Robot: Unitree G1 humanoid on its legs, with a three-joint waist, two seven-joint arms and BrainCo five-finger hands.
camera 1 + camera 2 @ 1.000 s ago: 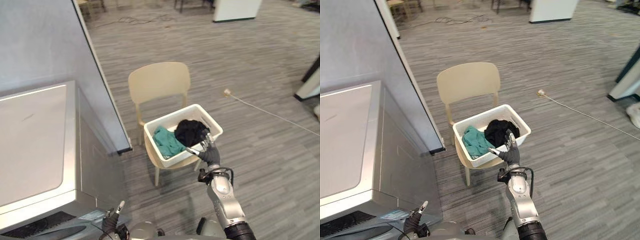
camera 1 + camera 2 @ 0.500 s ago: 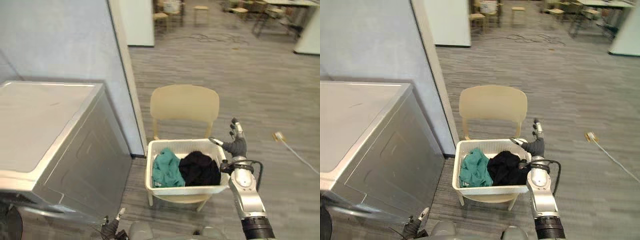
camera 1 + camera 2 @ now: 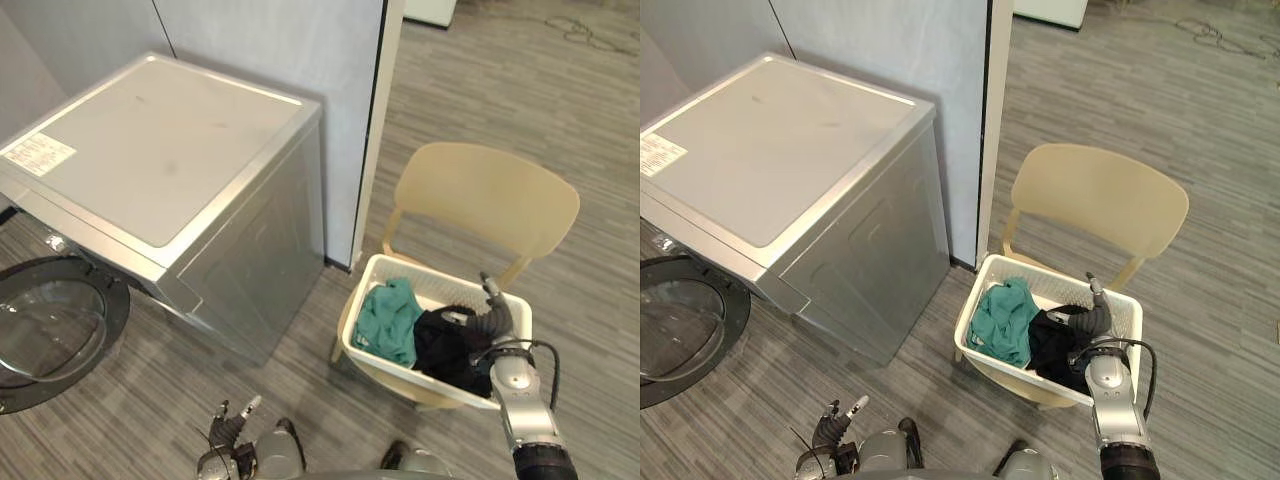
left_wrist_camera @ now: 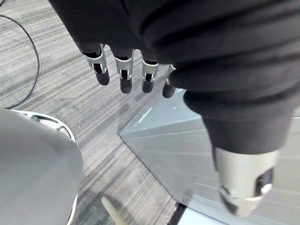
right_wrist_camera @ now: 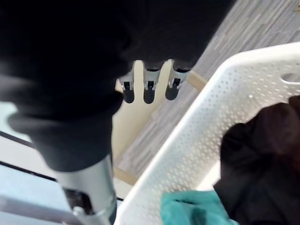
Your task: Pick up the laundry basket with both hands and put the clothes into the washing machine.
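Observation:
A white perforated laundry basket sits on the seat of a beige chair. Inside lie a teal garment and a black garment. My right hand hovers at the basket's right end, just above the black garment, with its fingers straight and holding nothing. My left hand hangs low near the floor, well short of the basket, its fingers relaxed and empty. The silver washing machine stands to the left, with its round glass door swung open.
A grey partition wall with a white edge post rises behind the washer and ends left of the chair. Grey plank floor lies between the washer's front and the chair.
The camera has swung, so the whole scene has shifted and the washer's open door now shows. My right hand stays by the basket's right end, now over the black garment.

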